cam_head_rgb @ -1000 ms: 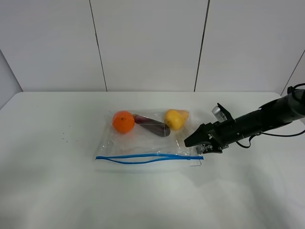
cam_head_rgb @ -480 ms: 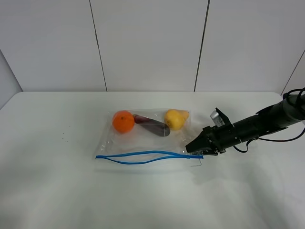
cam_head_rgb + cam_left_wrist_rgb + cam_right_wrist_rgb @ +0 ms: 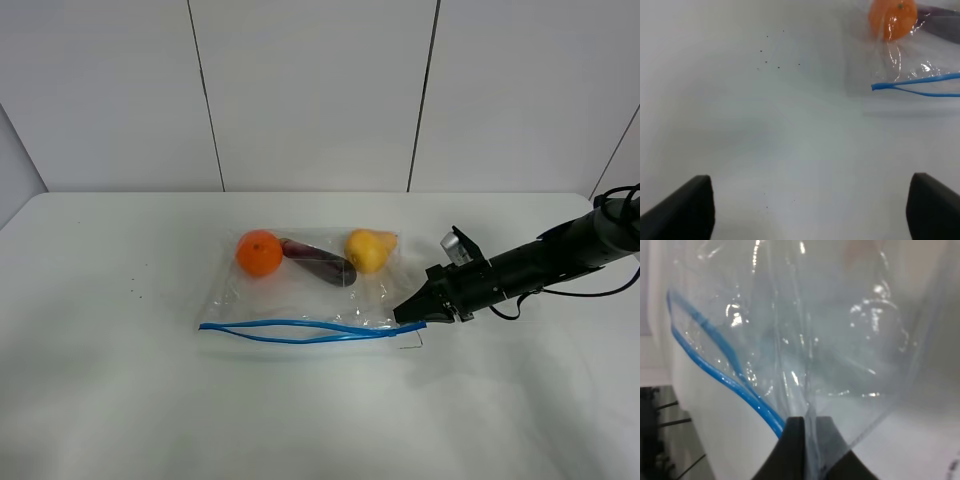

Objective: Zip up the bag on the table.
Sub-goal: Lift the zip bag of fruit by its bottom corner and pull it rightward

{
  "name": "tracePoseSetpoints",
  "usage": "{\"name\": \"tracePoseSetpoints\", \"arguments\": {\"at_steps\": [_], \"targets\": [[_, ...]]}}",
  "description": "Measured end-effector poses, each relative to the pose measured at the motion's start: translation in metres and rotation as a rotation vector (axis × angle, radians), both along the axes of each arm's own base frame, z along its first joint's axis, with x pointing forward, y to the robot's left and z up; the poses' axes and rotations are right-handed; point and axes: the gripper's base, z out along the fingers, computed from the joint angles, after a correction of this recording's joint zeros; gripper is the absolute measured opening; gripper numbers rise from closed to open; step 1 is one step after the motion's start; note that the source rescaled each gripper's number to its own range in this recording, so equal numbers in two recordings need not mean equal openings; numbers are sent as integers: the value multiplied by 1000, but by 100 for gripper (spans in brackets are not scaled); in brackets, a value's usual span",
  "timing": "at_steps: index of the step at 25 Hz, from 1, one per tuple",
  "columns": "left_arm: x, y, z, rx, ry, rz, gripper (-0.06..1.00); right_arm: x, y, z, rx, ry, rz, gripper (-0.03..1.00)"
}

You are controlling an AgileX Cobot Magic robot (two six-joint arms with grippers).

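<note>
Right hand (image 3: 410, 313) pinches crinkly clear bag (image 3: 290, 295) at its blue strip (image 3: 220, 328)

The right arm (image 3: 545, 260) reaches in low and nearly level. The right gripper (image 3: 410, 312) sits at the bag's (image 3: 300, 292) zip-end corner, jaws pinched on its film. The left gripper (image 3: 810, 210) hangs away from the bag, jaws wide apart.

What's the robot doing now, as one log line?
right gripper: shut on clear plastic zip bag corner | blue zip strip: partly open | left gripper: open, off bag
</note>
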Motion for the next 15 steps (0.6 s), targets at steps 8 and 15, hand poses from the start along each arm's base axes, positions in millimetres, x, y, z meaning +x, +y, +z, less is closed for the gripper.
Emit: {"name": "tracePoseSetpoints", "arguments": {"at_steps": [8,15], "targets": [[0,0,0,0,0,0,100,2,11,15,189,140,-100,0],[0,0,0,0,0,0,100,1,43,47,221,167,-109,0]]}}
